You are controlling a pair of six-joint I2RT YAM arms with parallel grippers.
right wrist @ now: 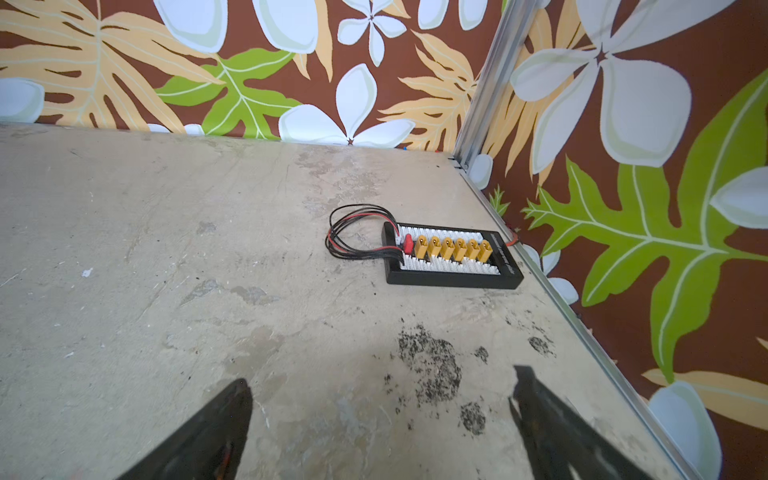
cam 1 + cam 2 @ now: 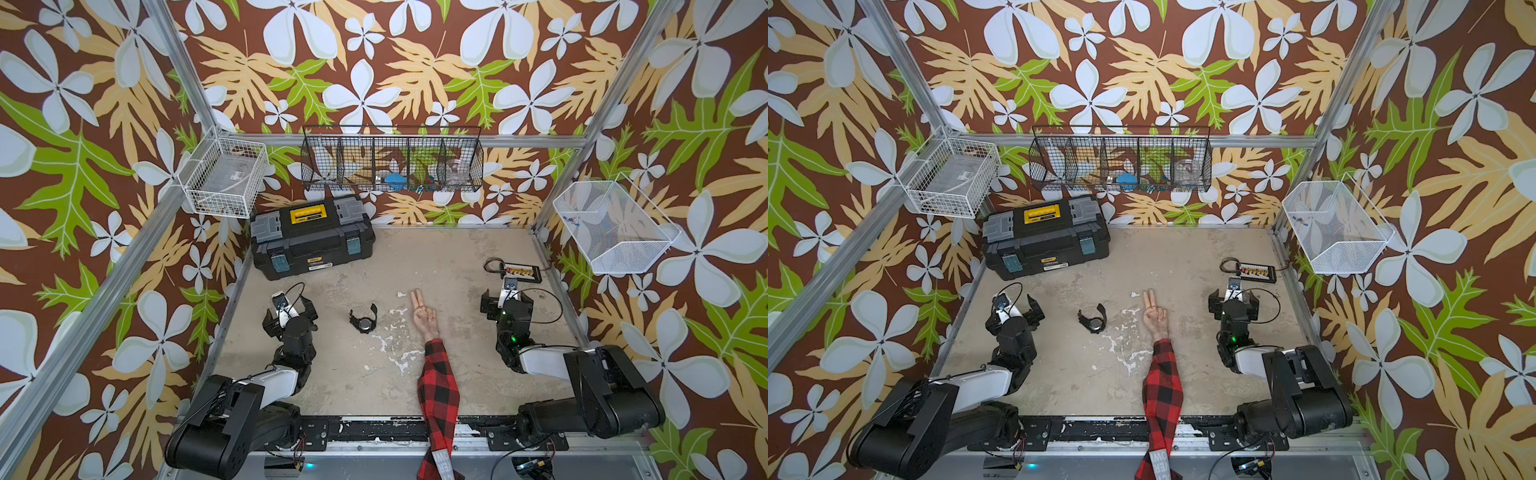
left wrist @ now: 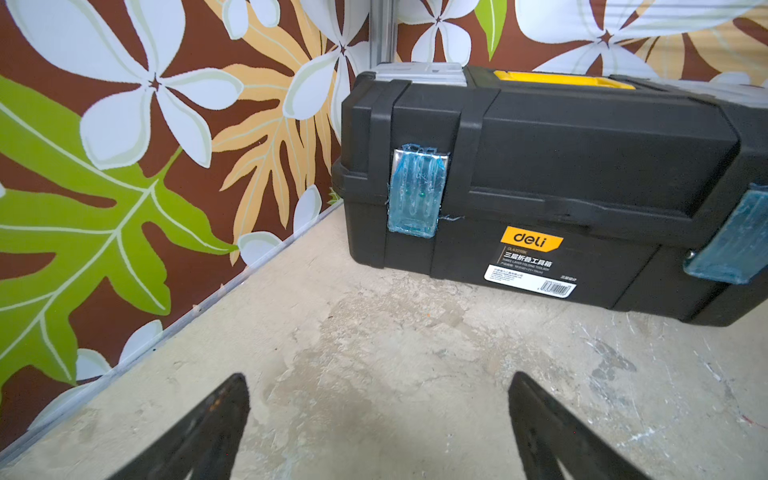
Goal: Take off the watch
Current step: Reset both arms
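The black watch (image 2: 364,319) (image 2: 1093,319) lies on the table with its strap curled, between my left gripper and a model hand (image 2: 424,316). The hand rests flat with two fingers extended, on an arm in a red-and-black checked sleeve (image 2: 436,386); its wrist is bare. My left gripper (image 2: 289,313) (image 2: 1014,315) (image 3: 378,378) stands open to the left of the watch, apart from it, with nothing between its fingers. My right gripper (image 2: 507,303) (image 2: 1234,303) (image 1: 380,376) stands open and holds nothing, to the right of the hand. Neither wrist view shows the watch.
A black toolbox (image 2: 311,239) (image 3: 561,174) with a yellow handle stands at the back left. A black connector board (image 2: 521,272) (image 1: 453,257) with wires lies at the back right. Wire baskets hang on the walls: white (image 2: 226,176), black (image 2: 392,160), white mesh (image 2: 611,226).
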